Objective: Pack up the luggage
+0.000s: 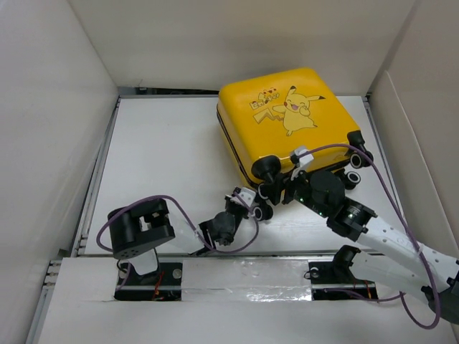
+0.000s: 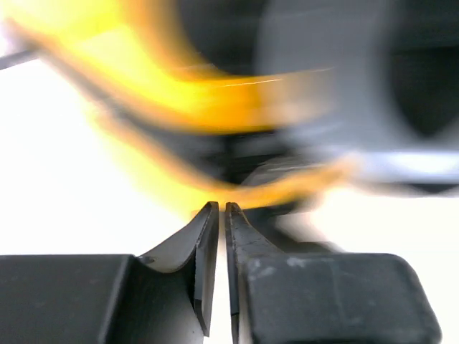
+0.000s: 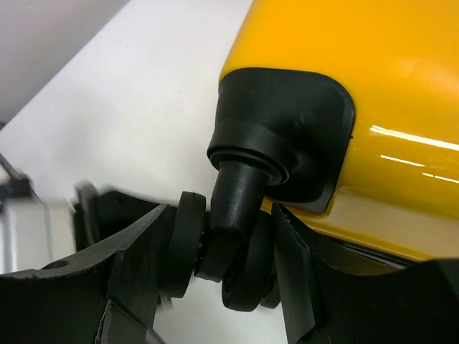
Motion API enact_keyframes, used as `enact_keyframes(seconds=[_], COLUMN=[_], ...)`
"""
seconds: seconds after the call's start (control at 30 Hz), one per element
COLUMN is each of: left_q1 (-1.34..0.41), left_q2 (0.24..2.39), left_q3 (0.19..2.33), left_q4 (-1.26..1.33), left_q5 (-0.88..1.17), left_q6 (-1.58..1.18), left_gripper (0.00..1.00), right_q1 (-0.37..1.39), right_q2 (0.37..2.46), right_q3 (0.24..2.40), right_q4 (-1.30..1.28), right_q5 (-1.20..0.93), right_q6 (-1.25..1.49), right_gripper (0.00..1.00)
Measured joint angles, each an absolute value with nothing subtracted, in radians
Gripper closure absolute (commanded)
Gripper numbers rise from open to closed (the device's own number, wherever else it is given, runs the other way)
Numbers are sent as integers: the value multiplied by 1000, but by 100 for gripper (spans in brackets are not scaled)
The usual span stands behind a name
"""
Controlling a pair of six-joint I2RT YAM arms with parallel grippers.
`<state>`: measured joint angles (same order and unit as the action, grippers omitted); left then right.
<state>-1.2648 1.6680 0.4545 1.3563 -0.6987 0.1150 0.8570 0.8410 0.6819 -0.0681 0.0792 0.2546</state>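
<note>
The luggage [image 1: 287,115] is a yellow hard-shell suitcase lying shut and flat at the back right of the table, cartoon face up, black wheels toward me. My right gripper [image 1: 275,190] is at its near left corner. In the right wrist view the two fingers [image 3: 136,251] press on both sides of a black caster wheel [image 3: 240,272] under the yellow shell [image 3: 373,86]. My left gripper [image 1: 248,193] sits just left of that corner. Its jaws [image 2: 221,206] are shut to a thin slit, tips against the blurred yellow and black edge of the luggage [image 2: 193,93]. Nothing shows between them.
White walls [image 1: 50,107] enclose the table on the left, back and right. A metal rail [image 1: 100,165] runs along the left edge. Purple cables [image 1: 387,193] loop from both arms over the near table. Another wheel pair [image 1: 353,178] sticks out by the right arm.
</note>
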Motion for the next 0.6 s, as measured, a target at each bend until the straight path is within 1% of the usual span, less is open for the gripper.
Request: enact_keyframes(seconds=[0.17, 0.27, 0.37, 0.47, 0.5, 0.53, 0.57, 0.6], left_q1=[-1179, -1169, -1180, -1204, -1210, -1214, -1217, -1218], left_q2=[1577, 1520, 1463, 1433, 1428, 1423, 1414, 1400], left_q3=[319, 261, 234, 246, 255, 265, 278, 296], left_q4=[1334, 1322, 1314, 1315, 1314, 1311, 1304, 1294], left_q5=[-910, -968, -966, -894, -858, -815, -775, -733], left_q6=[198, 220, 204, 135, 101, 63, 28, -6], left_gripper=[100, 100, 100, 100, 96, 86, 65, 58], right_q1=[794, 758, 740, 732, 731, 731, 732, 732], right_q2=[735, 691, 679, 695, 702, 709, 709, 707], right_q3=[638, 606, 585, 587, 591, 596, 599, 599], right_q4=[-141, -181, -180, -176, -176, -179, -181, -182], right_q5=[8, -19, -56, -78, -80, -80, -79, -79], right_q6=[255, 255, 256, 253, 250, 247, 247, 247], right_gripper=[100, 100, 100, 100, 100, 92, 78, 43])
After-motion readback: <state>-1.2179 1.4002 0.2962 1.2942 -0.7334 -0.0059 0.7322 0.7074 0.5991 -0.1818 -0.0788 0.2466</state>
